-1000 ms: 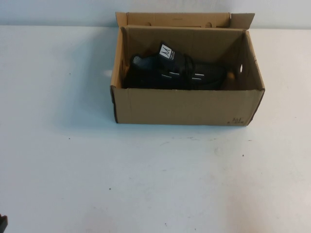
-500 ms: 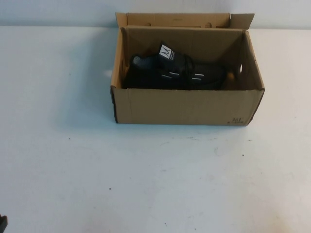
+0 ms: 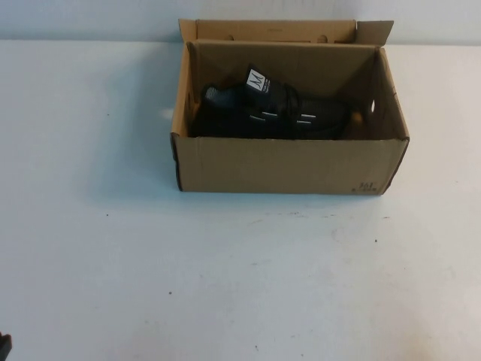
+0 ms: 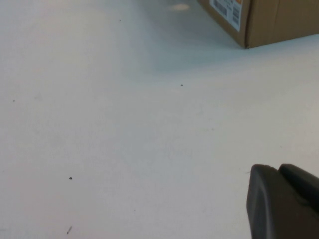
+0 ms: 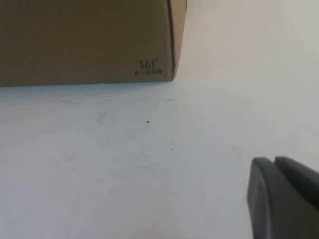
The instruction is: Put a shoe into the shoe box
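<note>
Two grippers sit pulled back, and on both the jaws are shut, holding nothing. The left gripper (image 4: 284, 201) shows only as a dark, rounded plastic lump low over the pale matte surface (image 3: 225, 278); in the high view it is a sliver at the lower left corner. The right gripper (image 5: 284, 196) looks the same, facing the shoe box's printed corner. The shoe box (image 3: 289, 165), brown corrugated cardboard with its flaps open, stands upper centre. The shoe (image 3: 270, 113), black mesh with a white tongue label, lies inside it. Neither box nor shoe has shifted from the earlier frames, but the right gripper has come down and turned.
</note>
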Robot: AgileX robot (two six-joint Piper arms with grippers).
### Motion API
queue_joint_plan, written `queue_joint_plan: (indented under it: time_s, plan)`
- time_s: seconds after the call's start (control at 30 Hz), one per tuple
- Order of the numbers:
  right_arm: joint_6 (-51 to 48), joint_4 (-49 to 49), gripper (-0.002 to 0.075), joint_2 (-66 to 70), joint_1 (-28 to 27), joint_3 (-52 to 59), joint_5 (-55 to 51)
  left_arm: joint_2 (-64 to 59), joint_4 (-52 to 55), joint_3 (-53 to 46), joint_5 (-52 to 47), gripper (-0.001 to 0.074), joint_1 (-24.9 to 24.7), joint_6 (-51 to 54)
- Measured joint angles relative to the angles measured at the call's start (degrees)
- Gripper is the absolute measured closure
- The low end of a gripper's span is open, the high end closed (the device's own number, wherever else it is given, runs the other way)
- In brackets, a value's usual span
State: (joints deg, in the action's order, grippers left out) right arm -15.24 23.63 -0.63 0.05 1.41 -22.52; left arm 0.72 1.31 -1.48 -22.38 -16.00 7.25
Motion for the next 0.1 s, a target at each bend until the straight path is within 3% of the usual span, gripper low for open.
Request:
queue_joint_plan:
  time_s: [0.1]
  plan:
    - [0.0,0.1,0.0742,-0.1,0.0,0.0,0.0,0.0,0.0,0.0,0.0,0.0736,0.0,0.0]
